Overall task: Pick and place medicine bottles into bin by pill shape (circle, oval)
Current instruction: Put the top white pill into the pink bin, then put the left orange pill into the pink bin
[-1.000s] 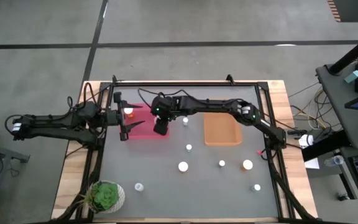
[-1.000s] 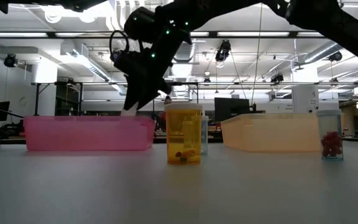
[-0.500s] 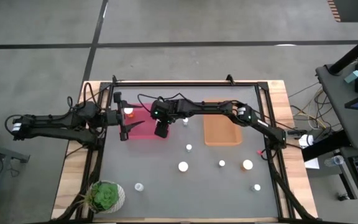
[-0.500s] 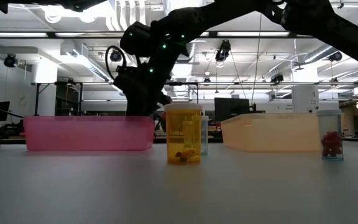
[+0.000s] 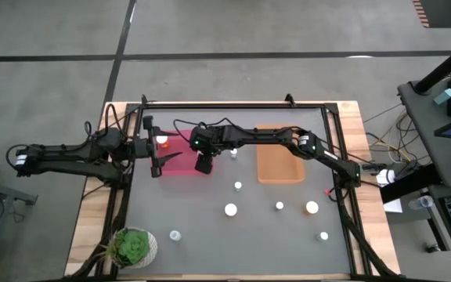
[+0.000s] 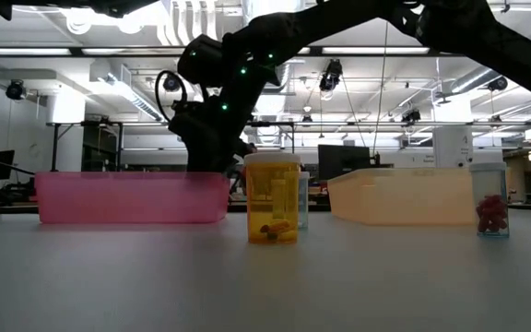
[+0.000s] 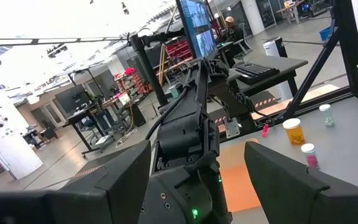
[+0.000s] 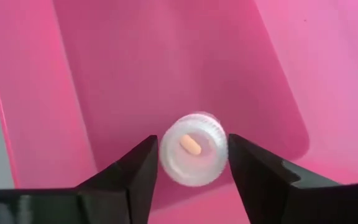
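Observation:
Over the pink bin [image 5: 180, 160] my right gripper [image 5: 203, 163] points down into its right end. In the right wrist view a medicine bottle [image 8: 193, 149], with a white cap bearing an oval pill, sits between the fingers [image 8: 135, 171] just above the pink bin [image 8: 104, 62] floor; it looks loose and the gripper [image 8: 192, 168] is open. Another bottle [image 5: 162, 141] lies at the pink bin's far left. Several more bottles [image 5: 230, 209] stand on the mat. My left gripper [image 5: 156, 160] waits open at the pink bin's left side. The orange bin [image 5: 279, 163] lies to the right.
A potted green plant [image 5: 134, 247] stands at the mat's front left corner. In the low view an orange bottle [image 6: 272, 198] and a bottle with red pills [image 6: 491, 200] stand in front of the bins. A black frame borders the table.
My right gripper has come down from above the pink bin's rim into the bin, and its fingers have spread from the bottle. The left arm has not moved.

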`<state>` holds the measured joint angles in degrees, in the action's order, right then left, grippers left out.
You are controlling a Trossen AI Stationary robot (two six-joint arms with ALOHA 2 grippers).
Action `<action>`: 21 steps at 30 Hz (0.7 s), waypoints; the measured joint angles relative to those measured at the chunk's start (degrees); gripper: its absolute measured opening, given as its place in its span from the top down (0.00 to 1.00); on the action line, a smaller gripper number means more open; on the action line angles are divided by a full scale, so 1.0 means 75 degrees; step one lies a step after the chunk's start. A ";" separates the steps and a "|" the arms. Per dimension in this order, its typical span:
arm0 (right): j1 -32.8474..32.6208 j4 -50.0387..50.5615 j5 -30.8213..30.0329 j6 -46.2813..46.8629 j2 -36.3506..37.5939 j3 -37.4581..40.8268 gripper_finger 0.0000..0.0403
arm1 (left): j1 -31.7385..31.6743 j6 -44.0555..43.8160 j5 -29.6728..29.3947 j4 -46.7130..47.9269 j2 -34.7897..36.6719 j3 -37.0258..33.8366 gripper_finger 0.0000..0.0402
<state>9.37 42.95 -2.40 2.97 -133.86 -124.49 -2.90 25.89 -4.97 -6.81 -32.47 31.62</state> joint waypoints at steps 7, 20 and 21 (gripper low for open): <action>0.0000 0.0011 -0.0020 -0.0004 0.0060 0.0000 0.47 | -0.0002 0.0000 0.0000 0.0000 0.0000 0.0000 0.39; -0.0133 0.1035 -0.0097 -0.0007 0.1221 0.0003 0.47 | 0.0000 -0.0006 0.0000 0.0015 -0.0037 0.0000 0.39; -0.0171 0.1250 -0.0110 -0.0006 0.1362 0.0004 0.47 | -0.0003 -0.0006 0.0000 0.0014 -0.0063 0.0000 0.39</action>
<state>8.08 52.33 -3.22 2.92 -123.65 -124.45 -2.92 25.85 -4.97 -6.70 -32.94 31.62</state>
